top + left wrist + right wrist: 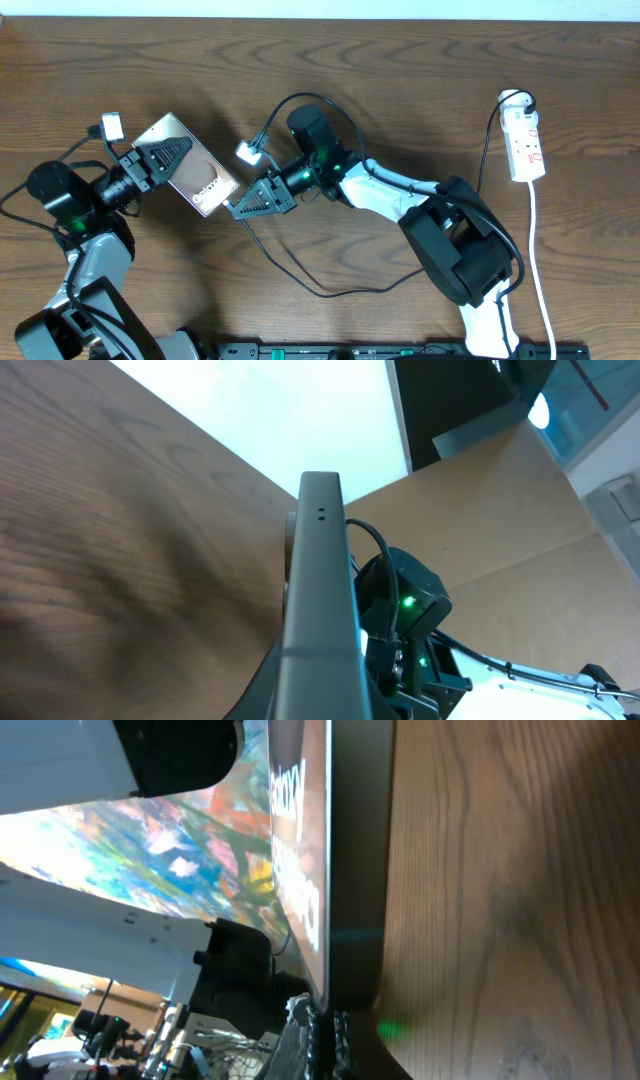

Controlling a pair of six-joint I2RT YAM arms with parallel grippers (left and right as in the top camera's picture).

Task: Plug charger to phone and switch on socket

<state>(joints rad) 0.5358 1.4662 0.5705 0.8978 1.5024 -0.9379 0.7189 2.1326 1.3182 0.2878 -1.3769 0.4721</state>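
Dark wood-grain table (400,60) fills the whole overhead view, both arms reaching in from the near edge. The phone (205,175) sits left of centre, turned diagonally with its lettering towards the near-right end. The left gripper (165,158) is clamped onto the phone's far-left half. In the left wrist view you just get the phone edge-on, rising straight out from between the fingers.

The right gripper (240,207) has its fingers pressed together right at the phone's near-right end. In the right wrist view the tips meet the phone's edge. The charger (300,283) is a thin black cable that starts at those fingertips, so it looks pinched there, with the small silver plug tip just visible. From there it loops towards the near side, then off to the right under the arm.

The socket (526,145) is way over on the far right, well apart from everything else. Its white cord (540,260) trails towards the near edge.
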